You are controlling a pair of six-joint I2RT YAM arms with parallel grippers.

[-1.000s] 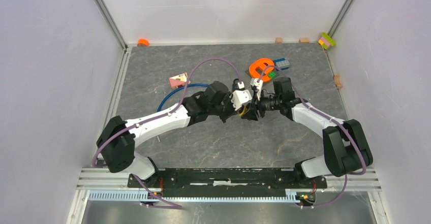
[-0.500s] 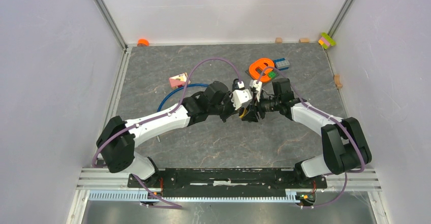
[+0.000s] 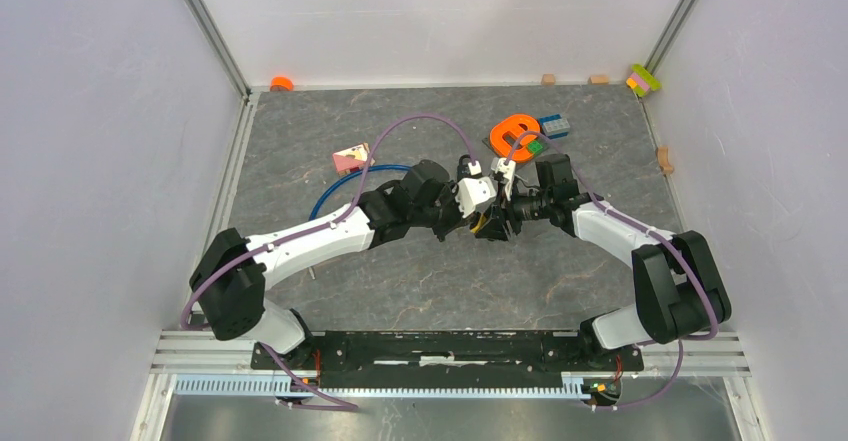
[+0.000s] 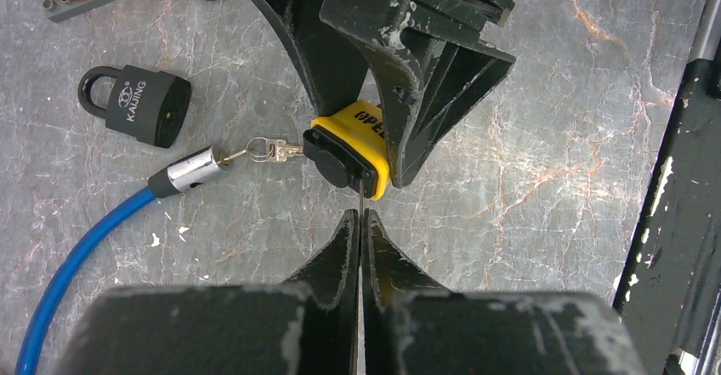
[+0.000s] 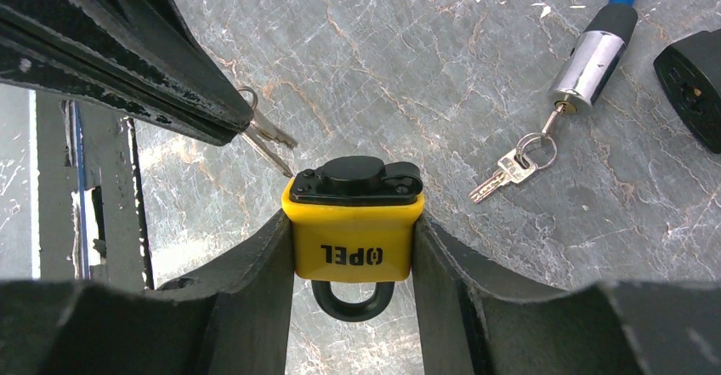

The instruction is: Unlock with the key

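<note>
A yellow padlock (image 5: 353,239) with a black keyhole end (image 5: 355,179) is clamped between the fingers of my right gripper (image 5: 353,222), shackle (image 5: 353,300) pointing back at the wrist. My left gripper (image 4: 361,219) is shut on a small silver key (image 5: 270,150). In the right wrist view the key comes in from the upper left, and its tip touches the left corner of the lock's black end. In the left wrist view the key shows as a thin edge (image 4: 361,196) meeting the padlock (image 4: 361,133). The grippers meet mid-table, around the padlock (image 3: 487,223).
On the table beside the grippers lie a black padlock (image 4: 140,103) and a blue cable lock (image 4: 183,171) with a bunch of keys (image 4: 272,148) in its barrel. Farther back are an orange ring-shaped piece (image 3: 515,129), a blue brick (image 3: 556,126) and a pink block (image 3: 350,157).
The right gripper with the padlock has shifted slightly left, towards the left gripper and its key. Both grips are unchanged.
</note>
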